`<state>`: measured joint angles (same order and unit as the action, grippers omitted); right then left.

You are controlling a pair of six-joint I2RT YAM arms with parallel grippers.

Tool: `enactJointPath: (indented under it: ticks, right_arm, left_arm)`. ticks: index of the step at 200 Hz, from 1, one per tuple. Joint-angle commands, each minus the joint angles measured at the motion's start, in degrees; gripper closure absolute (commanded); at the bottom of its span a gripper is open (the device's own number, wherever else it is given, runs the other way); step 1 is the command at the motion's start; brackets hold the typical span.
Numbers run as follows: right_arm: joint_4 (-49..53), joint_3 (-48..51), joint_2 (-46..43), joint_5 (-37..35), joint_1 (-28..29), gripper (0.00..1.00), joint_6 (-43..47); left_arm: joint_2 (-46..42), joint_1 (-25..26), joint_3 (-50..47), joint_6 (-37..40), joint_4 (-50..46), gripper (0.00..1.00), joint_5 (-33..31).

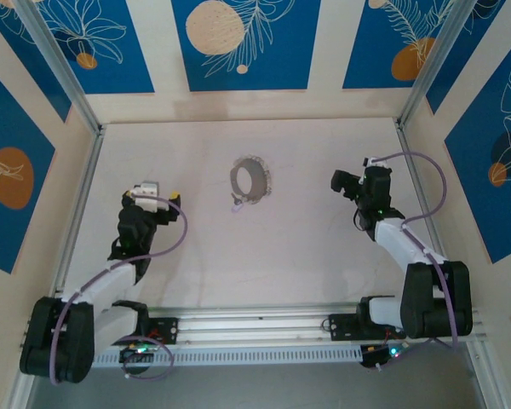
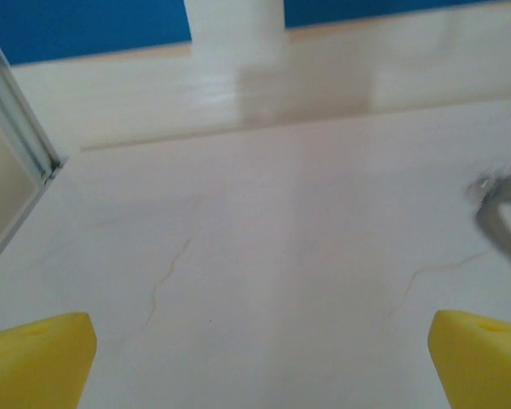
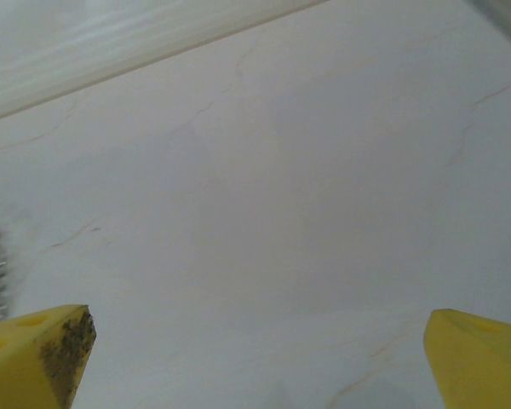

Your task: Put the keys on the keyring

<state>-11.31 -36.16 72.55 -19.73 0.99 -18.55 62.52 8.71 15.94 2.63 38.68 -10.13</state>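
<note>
Soft, even, bright light falls from overhead, leaving the pale tabletop (image 1: 307, 230) slightly washed out, with faint shadows. In the left wrist view a glossy sheen streaks the back wall (image 2: 324, 77), and the keyring (image 2: 504, 217) is smeared at the right edge. The right wrist view is hazy throughout.

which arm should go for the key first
Probably the left arm: its open jaws sit nearer the key, which lies by the near-left edge of the keyring. The right arm, jaws also open, is farther off and would have to reach past the ring.
</note>
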Motion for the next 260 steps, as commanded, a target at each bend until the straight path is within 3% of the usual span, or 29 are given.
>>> enactJointPath:
  ticks: [1, 49, 122, 148, 159, 195, 260]
  right_arm:
    - [-7.33, 3.15, -0.11, -4.0, -0.91, 0.01, 4.12]
    - [-19.93, 8.83, 3.28, 0.01, -1.25, 0.01, 6.28]
    - [-37.59, 15.87, 10.39, 7.67, -0.98, 0.01, 9.86]
    - [-39.77, 14.34, 15.23, 8.61, -0.62, 0.01, 10.66]
    - [-35.42, 13.02, 14.35, 9.04, -0.29, 0.01, 11.29]
    - [-36.21, 13.22, 14.51, 9.09, -0.29, 0.01, 11.34]
    - [-36.03, 12.68, 14.98, 9.82, 0.04, 0.01, 12.16]
  left_arm:
    - [4.44, -0.98, -1.57, 2.1, 7.89, 0.0, -2.74]
    - [14.83, -0.98, -4.07, 1.34, 21.39, 0.0, -0.12]
    - [27.45, -1.4, -2.04, 2.63, 30.11, 0.0, 2.71]
    - [27.14, -1.7, 0.43, 2.45, 25.09, 0.0, 3.24]
    - [26.95, -1.7, 1.59, 2.6, 22.63, 0.0, 3.47]
    - [26.78, -3.47, 5.43, 1.69, 14.54, 0.0, 7.21]
    - [26.87, -3.9, 5.85, 1.15, 13.94, 0.0, 7.42]
